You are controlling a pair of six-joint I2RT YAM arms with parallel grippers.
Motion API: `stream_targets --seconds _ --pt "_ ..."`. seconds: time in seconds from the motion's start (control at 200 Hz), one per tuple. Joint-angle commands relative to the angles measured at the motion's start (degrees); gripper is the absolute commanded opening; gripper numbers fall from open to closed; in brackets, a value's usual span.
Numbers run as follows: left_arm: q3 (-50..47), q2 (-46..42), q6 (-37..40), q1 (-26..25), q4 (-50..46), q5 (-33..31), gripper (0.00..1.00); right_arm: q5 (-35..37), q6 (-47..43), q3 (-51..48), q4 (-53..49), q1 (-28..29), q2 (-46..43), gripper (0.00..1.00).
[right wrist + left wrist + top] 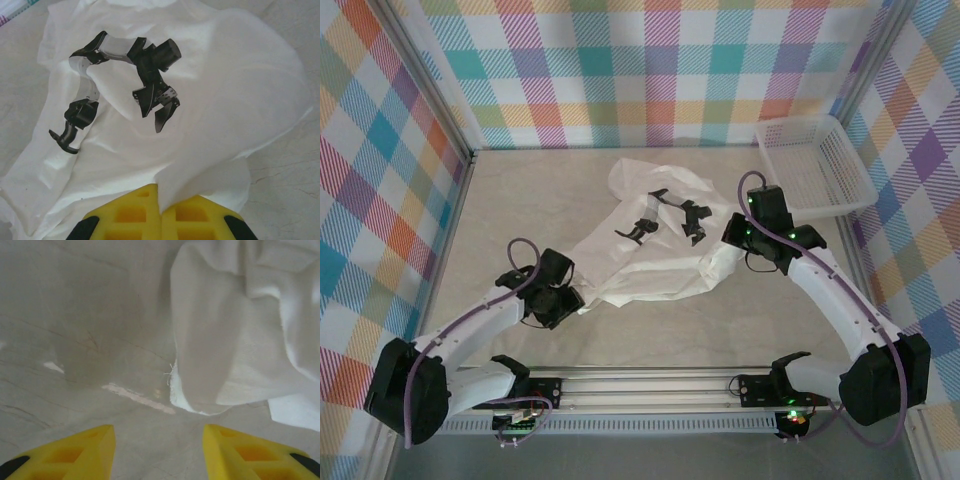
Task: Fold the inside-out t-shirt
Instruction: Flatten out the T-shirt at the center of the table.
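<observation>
White thin fabric: t-shirt (650,265) lies crumpled mid table (520,200). Right gripper (161,214) is clamped on its right edge, probably to anchor it or pull it flat. Left gripper (157,440) has fingers apart and empty, just short of the near-left corner, lined up to pinch. No readable text, just a robot-arm print (150,75).

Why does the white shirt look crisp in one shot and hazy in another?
Left wrist view: the t-shirt is softly blurred, shaded folds grey. Right wrist view: sharper, the printed design crisp, bright folds bleached. Top view: evenly lit, only faint shadows.
</observation>
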Motion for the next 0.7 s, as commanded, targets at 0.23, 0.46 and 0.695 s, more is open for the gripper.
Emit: stream_targets --seconds 0.23,0.46,0.695 --pt "3.5 10.1 -1.3 -0.4 7.4 0.6 0.35 -3.2 1.0 0.9 2.6 -0.4 -0.8 0.0" --pt "13.0 5.5 5.9 0.8 -4.7 -6.1 0.0 0.5 1.5 5.7 -0.1 -0.4 -4.2 0.0" --pt "50.9 -2.5 30.1 5.6 -13.0 -25.0 0.0 20.7 -15.3 23.7 7.9 -0.4 -11.5 0.0"
